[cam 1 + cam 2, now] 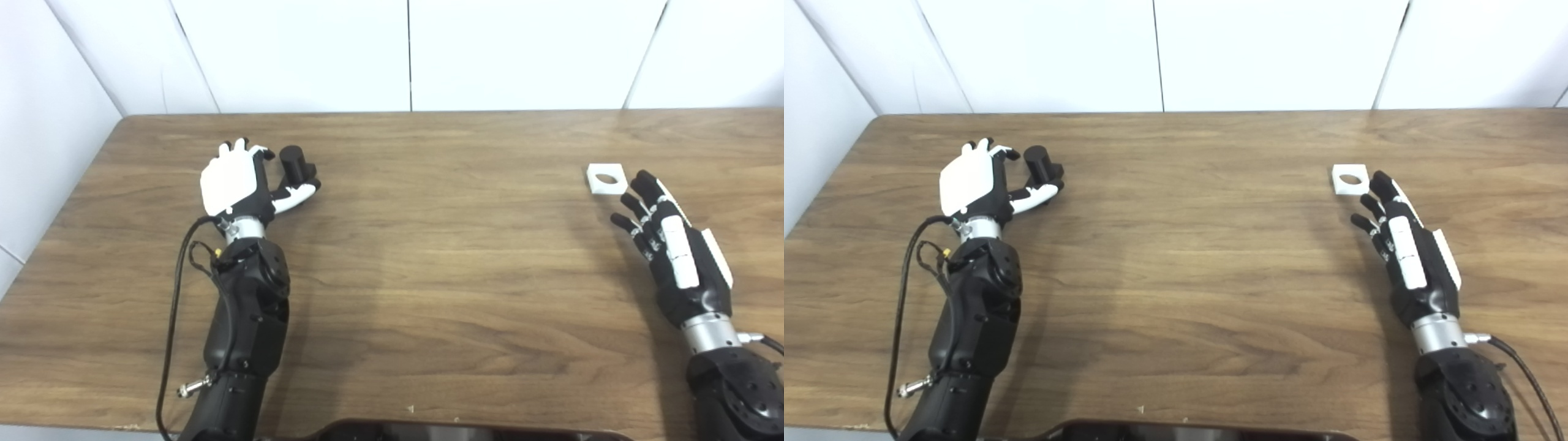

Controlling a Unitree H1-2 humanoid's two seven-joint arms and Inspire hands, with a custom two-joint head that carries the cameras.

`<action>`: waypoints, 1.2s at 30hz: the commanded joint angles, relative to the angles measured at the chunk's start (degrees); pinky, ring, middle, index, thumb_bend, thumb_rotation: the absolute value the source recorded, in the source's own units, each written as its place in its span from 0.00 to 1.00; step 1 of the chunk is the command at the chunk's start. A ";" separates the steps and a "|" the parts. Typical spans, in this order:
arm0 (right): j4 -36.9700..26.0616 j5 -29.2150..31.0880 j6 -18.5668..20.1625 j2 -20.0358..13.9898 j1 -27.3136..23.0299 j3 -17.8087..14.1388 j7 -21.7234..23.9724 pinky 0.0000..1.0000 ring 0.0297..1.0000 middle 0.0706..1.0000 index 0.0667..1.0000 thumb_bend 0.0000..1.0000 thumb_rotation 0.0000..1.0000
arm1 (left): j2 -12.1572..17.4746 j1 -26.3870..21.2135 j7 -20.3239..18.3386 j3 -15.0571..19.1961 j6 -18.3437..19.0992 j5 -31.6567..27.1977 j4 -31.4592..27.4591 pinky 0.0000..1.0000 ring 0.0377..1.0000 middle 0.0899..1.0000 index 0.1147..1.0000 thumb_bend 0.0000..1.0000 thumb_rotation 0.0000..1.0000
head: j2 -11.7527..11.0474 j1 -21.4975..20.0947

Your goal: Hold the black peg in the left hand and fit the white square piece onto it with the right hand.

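- Left hand [236, 180]: our hand is open beside the peg [294, 164], thumb near its base; the grip has not closed.
- Right hand [667, 245]: fingers spread, holding nothing, tips just beside the square [606, 178] lying flat on the table [429, 275].
- Step: pickup. Next we need a firm peg grip, then pinch the square.

On the wooden table [429, 275], the left hand [236, 180] is open beside the upright black peg [293, 164], while the right hand [670, 245], fingers spread, lies just beside the white square piece [606, 178].
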 commanded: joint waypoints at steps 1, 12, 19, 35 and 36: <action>1.06 1.14 -1.55 0.84 1.14 -0.04 0.09 0.87 0.95 0.96 0.93 0.56 0.84 | 0.83 -2.32 1.88 -0.09 0.05 1.18 -0.24 0.95 1.00 0.95 0.69 0.81 0.56 | 0.01 0.11; 0.45 1.66 -0.96 0.68 1.39 -0.27 0.16 0.88 0.96 0.97 0.93 0.56 0.85 | 1.36 -2.50 2.62 -0.29 0.05 1.63 2.15 0.95 1.00 0.94 0.71 0.78 0.53 | 0.04 0.22; 0.57 1.91 -1.21 0.69 1.39 -0.10 0.35 0.89 0.96 0.96 0.93 0.55 0.84 | 1.88 -2.61 3.32 -0.57 0.04 0.64 3.72 0.95 1.00 0.94 0.66 0.78 0.52 | -0.05 0.10; -0.01 1.07 -1.36 0.35 1.34 0.20 0.19 0.88 0.96 0.96 0.94 0.55 0.87 | 2.69 -3.39 5.27 -1.99 0.03 -0.31 6.83 0.94 0.99 0.92 0.59 0.74 0.44 | 0.03 -0.25; 0.05 1.25 -1.29 0.37 1.29 0.19 0.25 0.88 0.96 0.96 0.94 0.55 0.86 | 2.72 -3.31 5.45 -2.05 0.03 -0.55 6.83 0.94 0.98 0.91 0.59 0.74 0.43 | 0.03 -0.25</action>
